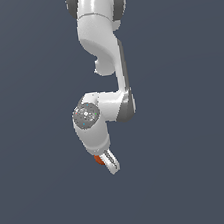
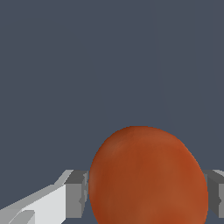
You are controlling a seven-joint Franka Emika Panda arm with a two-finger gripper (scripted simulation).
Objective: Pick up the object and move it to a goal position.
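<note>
Your gripper has its jaws clamped on the ball, so you're in transport; carry it steadily to goal.

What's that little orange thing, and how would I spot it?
Follow the white arm down to its lowest end. There the gripper closes its two fingers on a small orange-red ball. It is the only coloured thing against white robot and plain grey-blue background.

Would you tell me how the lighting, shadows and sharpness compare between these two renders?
Exterior view: flat, even light, no cast shadows, ball barely visible behind the gripper. Wrist view: ball looms large, softly shaded, no glare; finger pads look sharp, background featureless.
</note>
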